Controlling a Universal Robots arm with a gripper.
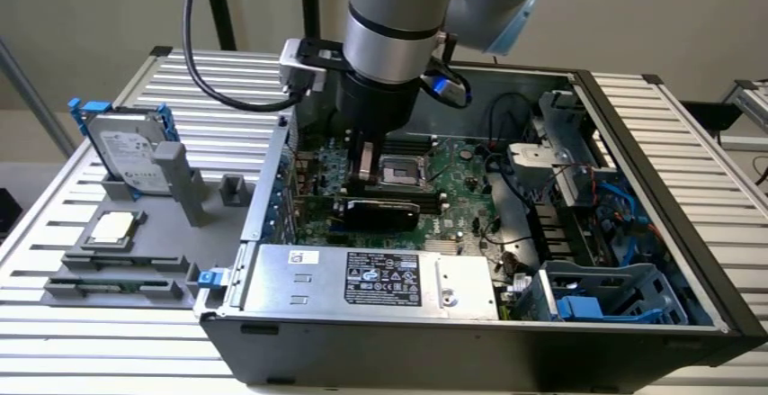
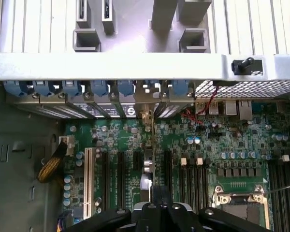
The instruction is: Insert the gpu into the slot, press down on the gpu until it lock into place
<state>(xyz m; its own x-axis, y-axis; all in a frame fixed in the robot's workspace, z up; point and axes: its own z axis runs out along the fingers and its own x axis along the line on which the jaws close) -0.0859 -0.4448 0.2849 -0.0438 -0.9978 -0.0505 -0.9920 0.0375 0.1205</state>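
The gripper (image 2: 160,205) reaches down into the open computer case (image 1: 672,323), its fingers (image 2: 157,195) closed — holding nothing, close to the gpu (image 2: 146,159), which stands on edge over the motherboard (image 2: 222,145). Just ahead of the fingertips the card's silver bracket meets the case's rear wall (among the blue retainer clips (image 2: 94,88)). From the exterior view the gpu (image 1: 378,210) sits just in front of the fingers — the slot under it is hidden.

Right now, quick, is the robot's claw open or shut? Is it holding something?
Gripper: shut, its fingers pinched together on nothing, close to the gpu, which stands upright on the motherboard.
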